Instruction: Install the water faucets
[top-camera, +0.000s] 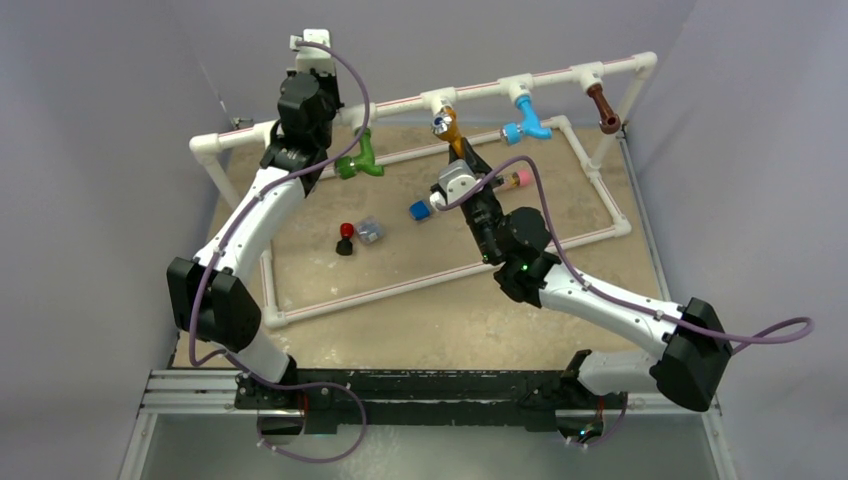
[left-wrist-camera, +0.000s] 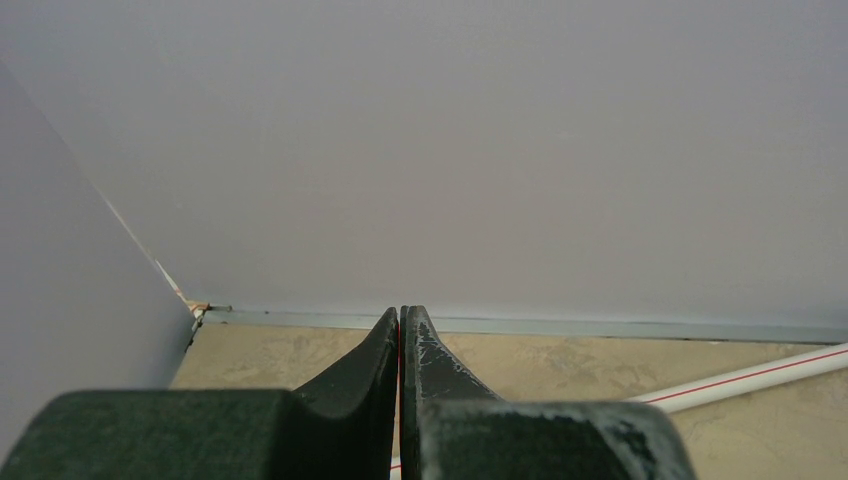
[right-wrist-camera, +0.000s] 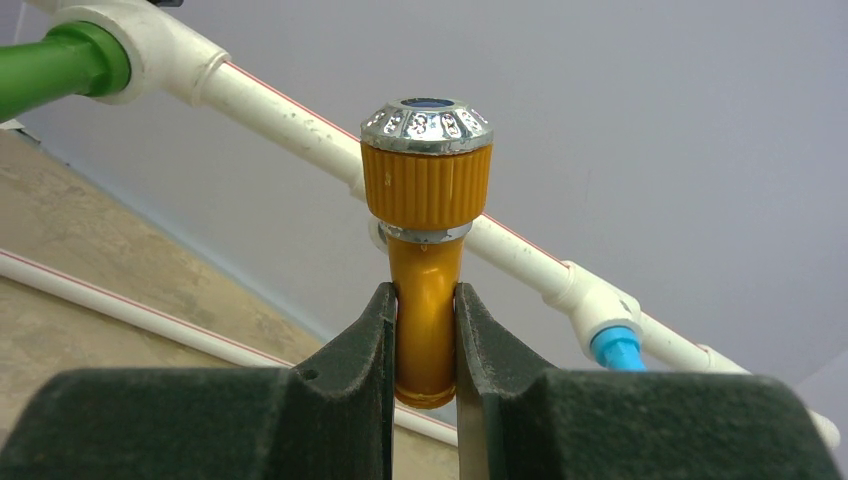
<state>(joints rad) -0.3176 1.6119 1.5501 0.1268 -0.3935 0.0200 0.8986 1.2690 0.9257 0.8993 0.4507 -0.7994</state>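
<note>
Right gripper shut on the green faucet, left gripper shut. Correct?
Not green: the right gripper is shut on the orange faucet, as the right wrist view shows. The left gripper is shut, as stated.

Orange faucet (right-wrist-camera: 425, 300) — its joint with the pipe (right-wrist-camera: 280, 105) hidden; green faucet (right-wrist-camera: 60, 65) cut off left.

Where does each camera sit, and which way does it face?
Top external: above, behind the bases, looking down on the table; left arm, right arm show.
Left wrist: faces the back wall; shut left end effector shows.
Right wrist: looks up at the pipe rail; right end effector grips the orange faucet.
Shared: top and right wrist show that faucet.
</note>
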